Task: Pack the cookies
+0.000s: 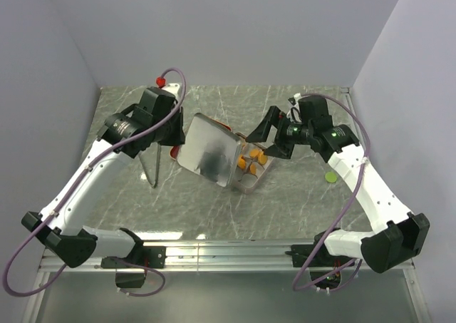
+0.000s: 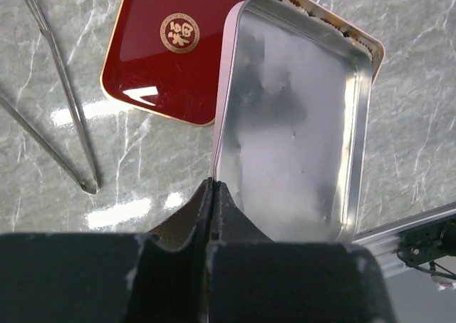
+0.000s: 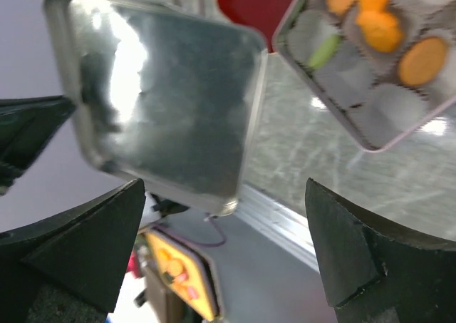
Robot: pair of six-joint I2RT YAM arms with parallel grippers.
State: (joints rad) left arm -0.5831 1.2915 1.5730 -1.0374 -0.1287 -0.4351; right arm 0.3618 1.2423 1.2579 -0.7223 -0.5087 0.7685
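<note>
Several orange cookies (image 1: 251,162) lie in the open tin box (image 1: 247,186) at the table's middle. The right wrist view shows them (image 3: 377,23) in paper cups with a green one (image 3: 324,50). One green cookie (image 1: 330,176) lies loose on the table at the right. My left gripper (image 1: 178,134) is shut on the edge of the silver lid (image 1: 206,150) and holds it tilted just left of the box; the left wrist view shows the grip (image 2: 212,184) on the lid (image 2: 292,123). My right gripper (image 1: 265,139) is open and empty above the box's far edge.
A red lacquer tray (image 2: 171,48) lies flat under and behind the lid. Metal tongs (image 1: 151,167) lie left of it, also in the left wrist view (image 2: 68,95). Grey walls close the table on three sides.
</note>
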